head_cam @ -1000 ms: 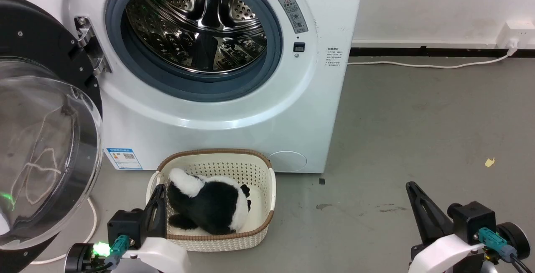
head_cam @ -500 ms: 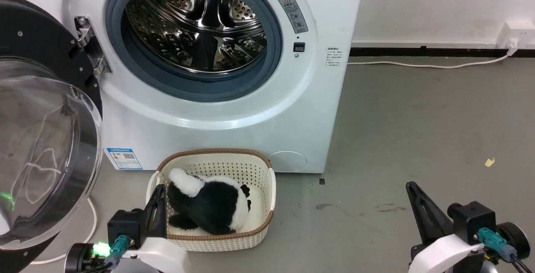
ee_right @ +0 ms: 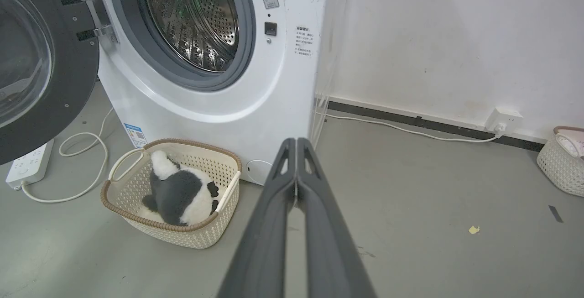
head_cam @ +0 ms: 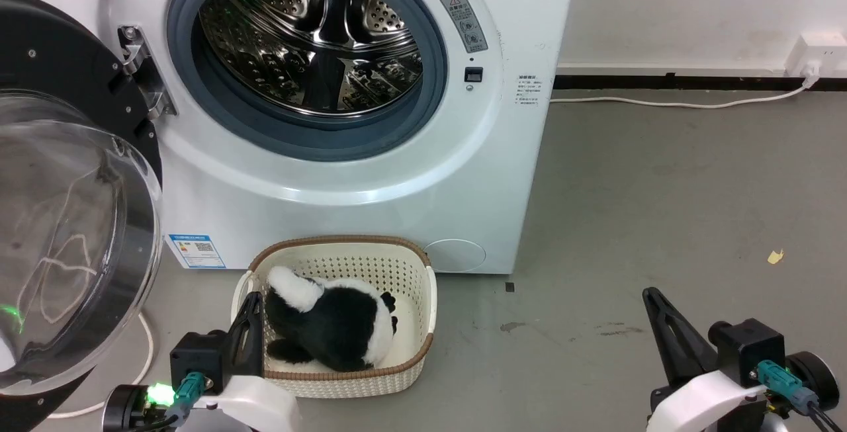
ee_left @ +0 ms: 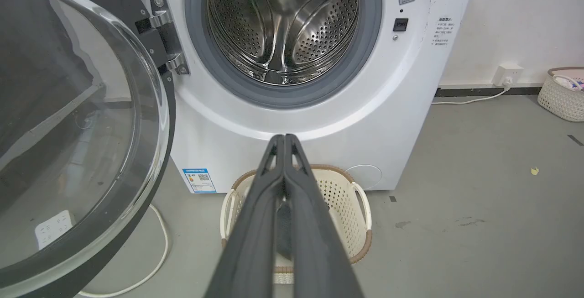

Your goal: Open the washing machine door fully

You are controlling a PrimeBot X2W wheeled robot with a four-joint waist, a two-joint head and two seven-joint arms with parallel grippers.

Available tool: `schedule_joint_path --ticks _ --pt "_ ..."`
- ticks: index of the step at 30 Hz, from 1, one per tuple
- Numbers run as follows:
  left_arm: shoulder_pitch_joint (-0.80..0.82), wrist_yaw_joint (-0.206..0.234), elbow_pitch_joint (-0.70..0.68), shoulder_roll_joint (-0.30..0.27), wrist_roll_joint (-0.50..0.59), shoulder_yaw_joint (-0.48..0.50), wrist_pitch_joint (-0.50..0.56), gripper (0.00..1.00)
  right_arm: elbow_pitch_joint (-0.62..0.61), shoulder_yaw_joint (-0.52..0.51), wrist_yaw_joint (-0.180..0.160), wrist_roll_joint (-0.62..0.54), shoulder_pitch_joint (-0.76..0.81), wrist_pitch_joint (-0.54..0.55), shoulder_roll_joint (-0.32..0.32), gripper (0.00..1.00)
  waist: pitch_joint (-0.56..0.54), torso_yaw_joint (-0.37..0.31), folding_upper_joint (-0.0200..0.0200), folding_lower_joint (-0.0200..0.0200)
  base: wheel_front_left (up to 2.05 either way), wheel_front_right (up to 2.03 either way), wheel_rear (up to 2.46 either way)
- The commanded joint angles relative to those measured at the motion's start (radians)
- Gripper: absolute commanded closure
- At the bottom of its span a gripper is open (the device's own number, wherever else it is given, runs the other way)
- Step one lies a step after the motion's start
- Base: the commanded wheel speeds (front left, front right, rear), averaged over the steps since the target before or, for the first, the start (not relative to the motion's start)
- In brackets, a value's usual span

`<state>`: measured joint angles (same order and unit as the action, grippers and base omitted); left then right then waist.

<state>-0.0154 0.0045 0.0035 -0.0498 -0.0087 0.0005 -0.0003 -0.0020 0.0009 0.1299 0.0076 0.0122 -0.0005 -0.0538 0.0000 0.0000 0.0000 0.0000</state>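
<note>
1. Plainly, the washing machine (head_cam: 331,220) stands with its steel drum (head_cam: 311,42) fully exposed, so we judge the task to be at its end, not in mid-swing.
2. The washing machine door (head_cam: 66,233) hangs wide on its hinge (head_cam: 142,71) at our left, clear bowl facing us, well away from the opening. We cannot tell whether the hinge has more travel.
3. If it has, the next move calls for a gentle outward push on the door's rim with our left arm; if not, nothing more is needed.
4. A basket (head_cam: 410,266) holding a black-and-white plush toy (head_cam: 331,326) sits on the floor before the machine.
5. Our left gripper (head_cam: 253,298) is low beside the basket, fingers pressed together and empty. The door is to its left, near but apart.
6. Our right gripper (head_cam: 650,293), likewise closed on nothing, is over bare floor, well apart from the door.
</note>
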Motion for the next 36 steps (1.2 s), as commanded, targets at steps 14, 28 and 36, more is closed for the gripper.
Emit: schedule_joint_path --ticks 14,28,36 --pt "0.015 -0.005 -0.004 0.000 0.009 0.000 0.000 1.00 0.002 -0.001 0.001 -0.008 -0.012 0.000 0.004 1.00 0.000 0.000 0.0000 0.0000 0.00 0.00 0.00" --pt "0.015 -0.005 -0.004 0.000 0.009 0.000 0.000 1.00 0.002 -0.001 0.001 -0.008 -0.012 0.000 0.004 1.00 0.000 0.000 0.0000 0.0000 0.00 0.00 0.00" --pt "0.015 -0.005 -0.004 0.000 0.009 0.000 0.000 1.00 0.002 -0.001 0.001 -0.008 -0.012 0.000 0.004 1.00 0.000 0.000 0.0000 0.0000 0.00 0.00 0.00"
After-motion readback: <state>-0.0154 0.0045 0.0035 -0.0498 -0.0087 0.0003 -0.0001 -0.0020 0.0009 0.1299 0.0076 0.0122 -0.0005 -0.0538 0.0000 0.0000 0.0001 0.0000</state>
